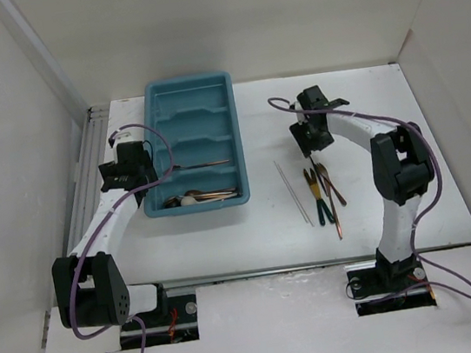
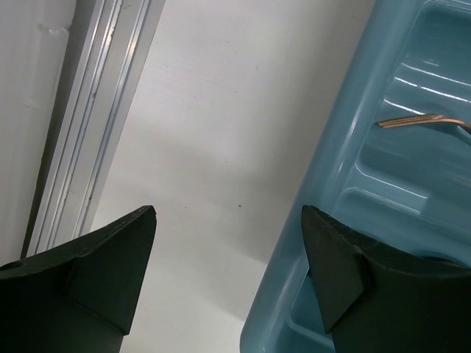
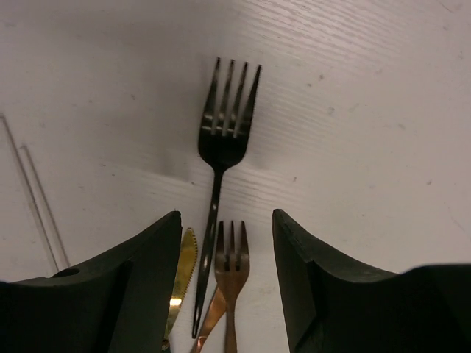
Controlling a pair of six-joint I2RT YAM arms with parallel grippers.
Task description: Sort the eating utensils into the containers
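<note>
The teal tray point(image 1: 190, 104) lies at the back left. A copper piece point(image 1: 203, 164) lies in one compartment, and spoons point(image 1: 196, 198) lie in the nearest one. My left gripper point(image 1: 129, 169) is open and empty at the tray's left rim point(image 2: 324, 220). Copper tines point(image 2: 416, 120) show inside the tray. My right gripper point(image 1: 311, 139) is open above the loose utensils. Between its fingers lie a dark fork point(image 3: 221, 140) and a copper fork point(image 3: 232, 257), with a gold serrated knife point(image 3: 184, 265) beside them. Thin chopsticks point(image 1: 293, 190) lie to the left.
Green-handled pieces point(image 1: 320, 195) and copper pieces point(image 1: 336, 202) lie in a loose bunch right of centre. A metal rail point(image 1: 86, 171) runs along the table's left edge, also in the left wrist view point(image 2: 88, 125). White walls enclose the table.
</note>
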